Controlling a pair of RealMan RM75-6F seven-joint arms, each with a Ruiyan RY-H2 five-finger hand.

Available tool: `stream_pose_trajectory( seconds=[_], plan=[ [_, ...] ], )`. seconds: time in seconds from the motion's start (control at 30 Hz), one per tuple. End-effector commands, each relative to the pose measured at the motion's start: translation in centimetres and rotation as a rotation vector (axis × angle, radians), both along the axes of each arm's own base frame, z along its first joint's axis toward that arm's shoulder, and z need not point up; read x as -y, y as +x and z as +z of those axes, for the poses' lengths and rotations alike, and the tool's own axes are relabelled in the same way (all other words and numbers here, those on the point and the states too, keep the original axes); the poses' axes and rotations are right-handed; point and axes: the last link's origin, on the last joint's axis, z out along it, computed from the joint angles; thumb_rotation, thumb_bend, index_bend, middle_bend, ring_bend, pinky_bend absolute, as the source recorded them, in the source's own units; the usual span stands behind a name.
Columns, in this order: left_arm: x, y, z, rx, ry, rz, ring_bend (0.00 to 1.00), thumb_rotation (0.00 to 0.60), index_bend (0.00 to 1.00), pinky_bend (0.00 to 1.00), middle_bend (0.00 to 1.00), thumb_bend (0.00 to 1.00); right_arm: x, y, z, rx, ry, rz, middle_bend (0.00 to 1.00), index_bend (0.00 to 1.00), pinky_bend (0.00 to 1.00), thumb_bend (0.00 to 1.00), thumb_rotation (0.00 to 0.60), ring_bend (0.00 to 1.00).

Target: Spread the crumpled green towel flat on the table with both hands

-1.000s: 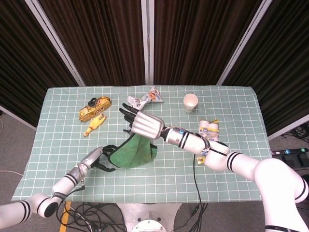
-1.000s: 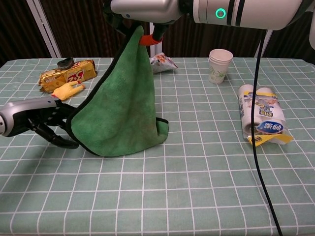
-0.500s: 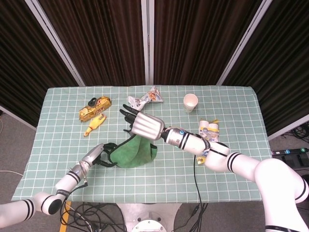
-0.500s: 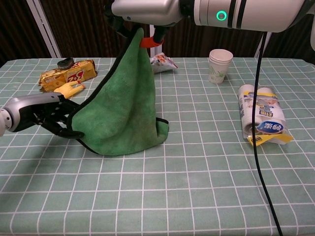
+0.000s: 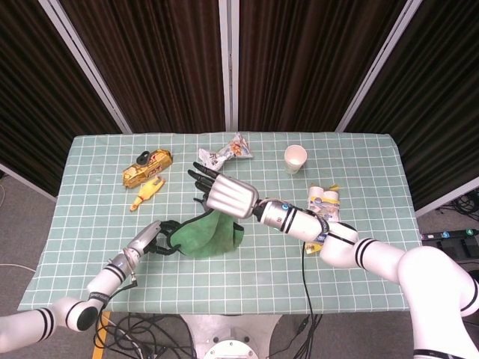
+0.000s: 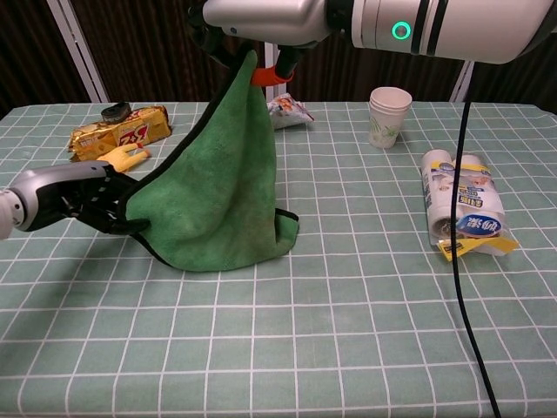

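The green towel (image 5: 207, 235) (image 6: 218, 196) hangs in a tall cone, with its lower folds bunched on the checked table (image 5: 359, 254) (image 6: 348, 348). My right hand (image 5: 226, 196) (image 6: 261, 22) is raised above the table and grips the towel's top corner by its orange loop. My left hand (image 5: 153, 240) (image 6: 74, 198) lies low at the towel's left side. Its fingers are curled around the black hem at the lower left corner, which is drawn out to the left.
A yellow snack pack (image 5: 147, 166) (image 6: 122, 131) and a small yellow object (image 5: 146, 194) (image 6: 124, 159) lie at the back left. Behind the towel lies a crumpled wrapper (image 5: 228, 152) (image 6: 287, 109). To the right are a paper cup (image 5: 295, 158) (image 6: 387, 116) and a pack of rolls.
My left hand has stayed at the towel's lower left edge and closed its fingers on the hem. The right hand has kept the top corner raised, almost unmoved.
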Motion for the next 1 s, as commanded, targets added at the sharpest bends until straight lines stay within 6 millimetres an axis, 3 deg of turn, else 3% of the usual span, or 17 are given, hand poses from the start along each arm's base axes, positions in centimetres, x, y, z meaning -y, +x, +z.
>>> stream_pose_trajectory(
  seconds=[0.03,0.4,0.7,0.87,1.0],
  plan=[
    [-0.1,0.0,0.2,0.002,0.010,0.000,0.17,0.600,0.66,0.29,0.31,0.47,-0.1,-0.2,0.4,0.018,0.003,-0.008,0.26,0.81,0.01,0.46,0.600,0.04],
    [-2.2,0.2,4.1,-0.028,0.165,-0.044,0.17,0.600,0.66,0.29,0.31,0.47,-0.2,-1.2,2.8,0.137,-0.006,-0.105,0.27,0.81,0.01,0.46,0.600,0.04],
    [-5.3,0.5,7.3,-0.088,0.339,-0.071,0.17,0.600,0.66,0.29,0.31,0.47,0.4,-1.6,3.3,0.189,-0.025,-0.217,0.27,0.81,0.01,0.46,0.600,0.04],
    [-5.8,0.2,8.7,-0.139,0.414,-0.094,0.17,0.600,0.66,0.29,0.31,0.47,0.5,-1.8,3.7,0.215,-0.030,-0.249,0.27,0.81,0.01,0.46,0.600,0.04],
    [-5.1,0.6,10.0,-0.127,0.421,-0.118,0.17,0.600,0.66,0.29,0.31,0.47,-0.3,-2.1,4.5,0.230,-0.015,-0.244,0.27,0.81,0.01,0.45,0.600,0.04]
  ],
)
